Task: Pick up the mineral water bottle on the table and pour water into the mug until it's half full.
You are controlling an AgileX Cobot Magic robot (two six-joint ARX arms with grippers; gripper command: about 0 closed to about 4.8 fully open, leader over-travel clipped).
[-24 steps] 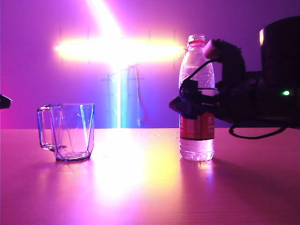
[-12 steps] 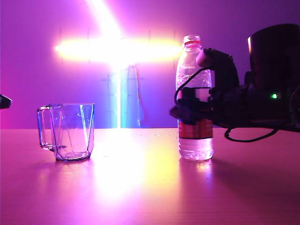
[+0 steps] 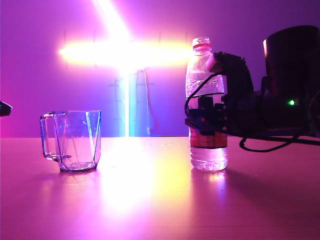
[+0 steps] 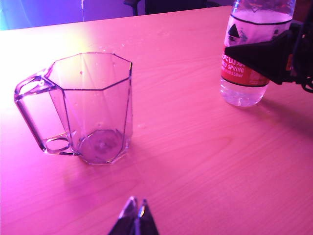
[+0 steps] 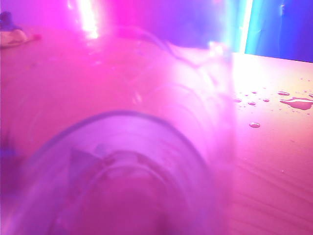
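Observation:
The mineral water bottle [image 3: 208, 156] stands on the table [image 3: 150, 200] at the right, leaning slightly left, with water in it. My right gripper [image 3: 205, 118] comes in from the right and is shut on it at the label; a dark finger [image 4: 264, 54] crosses the label [image 4: 243, 73]. The bottle [image 5: 137, 161] fills the right wrist view and hides the fingers there. The clear faceted mug [image 3: 75, 140] stands apart at the left and looks empty [image 4: 93, 107]. My left gripper [image 4: 137, 206] hovers shut to the left of the mug, holding nothing.
Water drops and a small puddle [image 5: 298, 103] lie on the table beyond the bottle. A bright cross of light [image 3: 125, 52] glares on the back wall. Bare tabletop lies between mug and bottle.
The right gripper's fingers closed in on the bottle, and the bottle's top leaned a little to the left. The mug and the left gripper stayed put.

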